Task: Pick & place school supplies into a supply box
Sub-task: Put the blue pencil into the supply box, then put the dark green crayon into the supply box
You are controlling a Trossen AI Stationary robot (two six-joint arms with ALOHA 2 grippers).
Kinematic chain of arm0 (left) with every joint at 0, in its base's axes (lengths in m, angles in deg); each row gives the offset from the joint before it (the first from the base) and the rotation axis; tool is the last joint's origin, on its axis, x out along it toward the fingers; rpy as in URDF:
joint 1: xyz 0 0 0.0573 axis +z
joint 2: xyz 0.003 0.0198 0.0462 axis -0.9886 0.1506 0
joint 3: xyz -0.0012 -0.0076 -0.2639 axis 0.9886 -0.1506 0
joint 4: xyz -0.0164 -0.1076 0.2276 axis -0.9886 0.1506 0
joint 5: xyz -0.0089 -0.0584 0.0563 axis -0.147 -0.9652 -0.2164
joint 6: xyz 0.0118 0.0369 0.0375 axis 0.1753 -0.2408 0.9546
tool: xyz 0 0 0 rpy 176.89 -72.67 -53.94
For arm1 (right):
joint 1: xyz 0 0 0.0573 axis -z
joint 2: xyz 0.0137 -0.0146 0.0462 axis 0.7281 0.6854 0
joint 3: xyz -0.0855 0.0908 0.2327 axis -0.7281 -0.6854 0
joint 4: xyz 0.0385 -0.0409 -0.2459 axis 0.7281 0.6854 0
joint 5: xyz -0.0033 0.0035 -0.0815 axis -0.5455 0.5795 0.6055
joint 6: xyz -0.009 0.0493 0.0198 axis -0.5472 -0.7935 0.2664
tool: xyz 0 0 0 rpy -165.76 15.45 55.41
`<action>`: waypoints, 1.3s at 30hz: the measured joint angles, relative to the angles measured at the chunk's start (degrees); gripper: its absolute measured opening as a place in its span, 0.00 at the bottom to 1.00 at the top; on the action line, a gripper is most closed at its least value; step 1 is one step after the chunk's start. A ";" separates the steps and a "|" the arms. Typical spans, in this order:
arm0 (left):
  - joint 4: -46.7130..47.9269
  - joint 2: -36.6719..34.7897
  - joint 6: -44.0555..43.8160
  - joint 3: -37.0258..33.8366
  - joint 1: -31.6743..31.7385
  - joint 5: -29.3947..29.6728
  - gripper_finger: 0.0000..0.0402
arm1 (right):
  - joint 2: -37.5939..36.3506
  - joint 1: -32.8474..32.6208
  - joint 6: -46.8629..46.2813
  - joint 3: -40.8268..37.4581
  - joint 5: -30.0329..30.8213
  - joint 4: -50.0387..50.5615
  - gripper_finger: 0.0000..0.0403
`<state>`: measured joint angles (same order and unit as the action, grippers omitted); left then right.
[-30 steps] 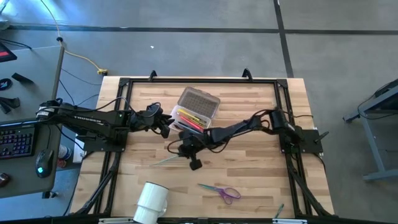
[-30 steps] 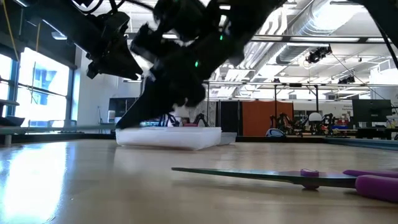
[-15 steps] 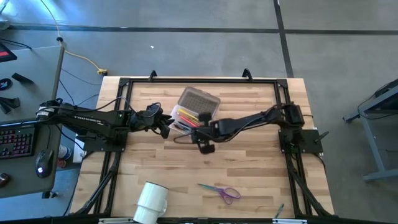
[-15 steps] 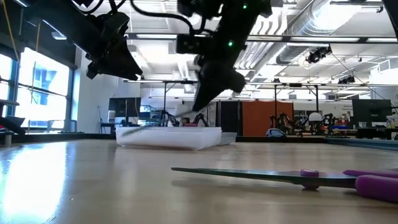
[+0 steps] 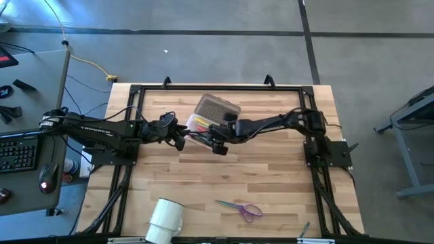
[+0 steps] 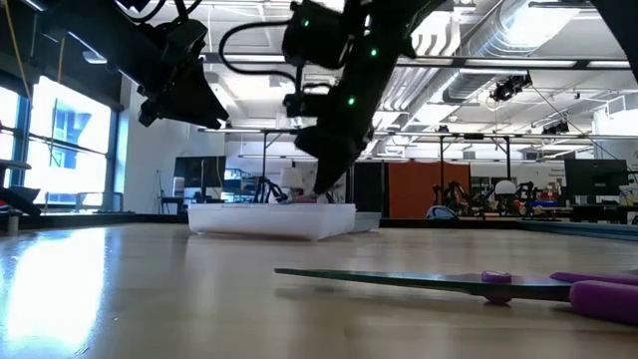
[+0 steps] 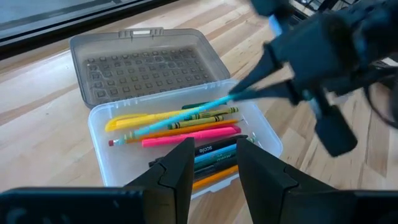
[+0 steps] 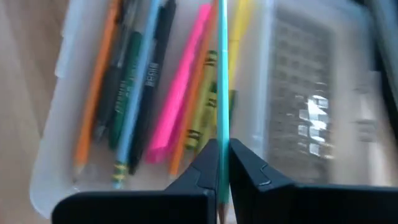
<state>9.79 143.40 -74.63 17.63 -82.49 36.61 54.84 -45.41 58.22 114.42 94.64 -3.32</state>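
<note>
The teal pencil [image 8: 222, 93] is pinched between my right fingers [image 8: 219, 163], slanting over the open supply box [image 7: 261, 134] near the counter's [image 5: 271, 190] far edge. My left fingers [image 7: 211, 174] hover spread beside the box; scissors [image 5: 241, 207] lie near the front edge.

The wooden bench [image 5: 271, 183] is made of light planks, with a black frame [image 5: 217, 88] running round its far part. A white cylindrical cup [image 5: 165, 219] lies on its side near the bench's near-left corner. Left of the bench stands a desk bearing a dark keyboard [image 5: 17, 150] and a mouse [image 5: 46, 177] with a red light. A yellow cable [image 5: 81, 57] trails across the grey floor [image 5: 366, 61] toward the bench's far-left corner. On the right, part of a grey metal stand [image 5: 410, 115] shows. In the low view, the room behind has large windows [image 6: 60, 130] on the left, ceiling ducts [image 6: 498, 40], and an orange partition [image 6: 424, 189].
</note>
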 joint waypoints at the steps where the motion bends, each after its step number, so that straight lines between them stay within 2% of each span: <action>1: 0.02 0.00 0.00 0.00 0.02 0.00 0.39 | 0.68 0.29 0.37 0.00 -1.56 -1.09 0.01; 5: -0.02 0.00 -0.02 0.00 0.02 0.00 0.39 | 3.04 0.55 4.55 0.00 -6.25 -4.85 0.02; 11: -0.02 0.00 -0.02 0.00 0.02 0.00 0.39 | 3.38 0.55 6.11 0.02 -0.89 -7.26 0.04; 22: -0.11 0.00 -0.04 0.00 0.01 -0.21 0.39 | 2.10 -2.03 10.61 0.28 -2.43 -6.31 0.23; 27: -0.46 0.00 -0.05 0.00 0.00 -1.01 0.39 | -1.36 -4.94 10.58 0.24 -1.63 -2.67 0.31; 33: -0.70 0.00 -0.83 0.00 0.02 -1.45 0.39 | -10.75 -10.58 7.57 0.24 0.54 6.96 0.32; 36: -0.71 0.00 -0.83 0.00 0.02 -1.51 0.39 | -16.43 -13.48 1.29 0.24 -4.06 15.34 0.32; 39: -0.84 0.00 -0.81 0.02 0.00 -1.51 0.39 | -21.13 -15.88 -11.30 0.25 -15.50 23.64 0.32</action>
<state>8.95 143.40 -75.44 17.65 -82.49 35.10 33.71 -61.29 46.92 114.67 79.14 20.32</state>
